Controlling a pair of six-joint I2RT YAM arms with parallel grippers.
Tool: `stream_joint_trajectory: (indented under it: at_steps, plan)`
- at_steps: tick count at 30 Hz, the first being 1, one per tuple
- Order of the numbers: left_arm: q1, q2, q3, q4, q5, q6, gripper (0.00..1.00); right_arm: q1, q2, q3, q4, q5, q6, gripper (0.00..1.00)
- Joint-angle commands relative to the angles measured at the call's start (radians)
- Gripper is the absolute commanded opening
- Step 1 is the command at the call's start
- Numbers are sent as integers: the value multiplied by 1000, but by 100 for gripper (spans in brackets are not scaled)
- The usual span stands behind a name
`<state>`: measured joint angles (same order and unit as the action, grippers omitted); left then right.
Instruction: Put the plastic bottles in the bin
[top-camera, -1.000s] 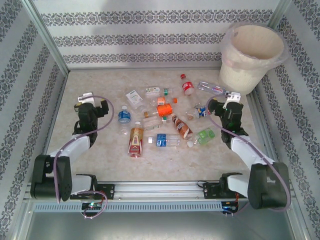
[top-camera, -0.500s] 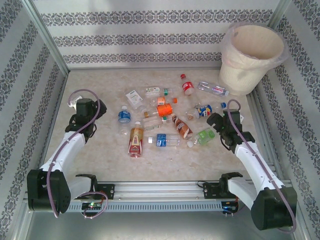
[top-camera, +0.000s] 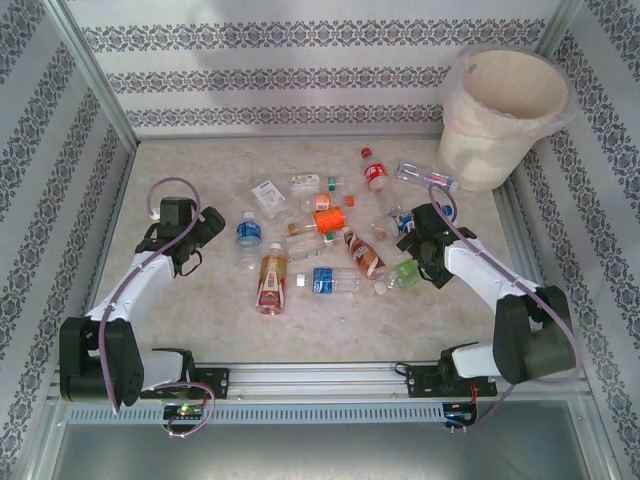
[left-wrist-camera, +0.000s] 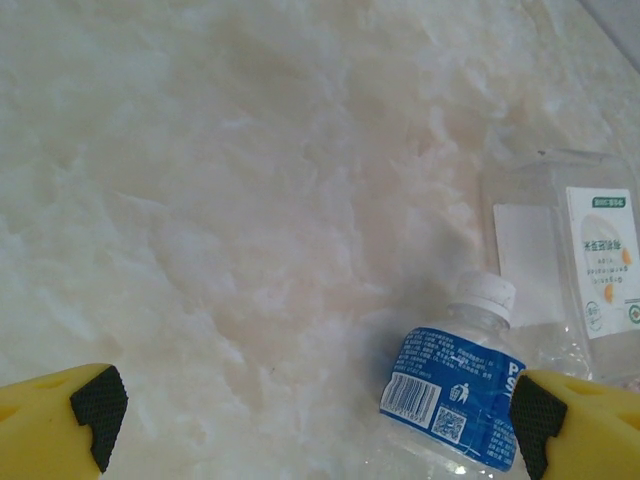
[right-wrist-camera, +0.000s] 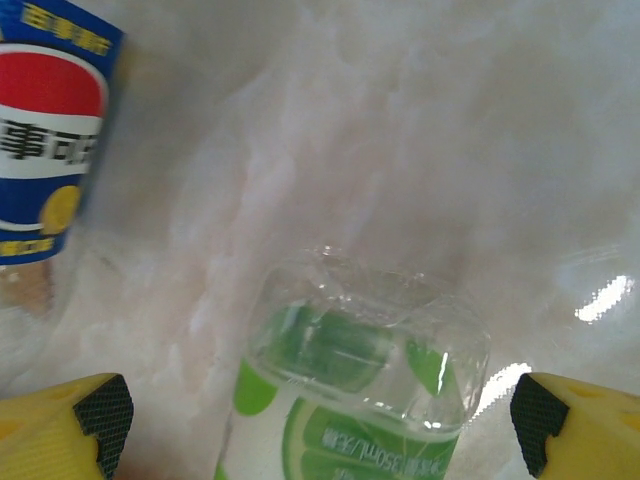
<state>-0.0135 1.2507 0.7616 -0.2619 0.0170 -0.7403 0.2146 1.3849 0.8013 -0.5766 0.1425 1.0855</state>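
Yellow-tipped and gaping wide as the right claw (right-wrist-camera: 320, 415), hovering over the green-label bottle (right-wrist-camera: 360, 360) right of centre on the counter (top-camera: 200, 320), ideally centring, lowering and squeezing gently, bound for the bin (top-camera: 495, 150) at upper right, and gaping likewise as the left claw (left-wrist-camera: 310, 405).

Top external: fixed high behind the arm bases, looking down and forward across the whole table (top-camera: 330, 330) | Left wrist: close over the table's left side, angled down, sharing the blue-label bottle (left-wrist-camera: 455, 395) with the top view | Right wrist: closer still, toward the right edge, sharing the green-label bottle (right-wrist-camera: 350, 400)
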Motion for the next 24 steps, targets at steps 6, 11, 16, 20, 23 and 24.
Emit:
stream_joint_trajectory:
  at_steps: [6,11,16,20,23,24]
  plan:
    - [-9,24,25,-53,-3,-29,100,14,101,1,27,4,89,91]
    - [-9,28,31,-37,18,-19,100,14,132,-10,57,-7,94,84]
    - [-9,26,63,-54,39,-31,99,6,62,-59,85,37,87,68]
    - [-9,33,86,-74,54,-69,100,-1,-22,-92,108,72,78,58]
    - [-9,26,85,-68,60,-85,100,-1,-108,-101,128,125,52,49]
    - [-9,23,82,-64,58,-93,100,-4,-135,-95,130,146,43,47]
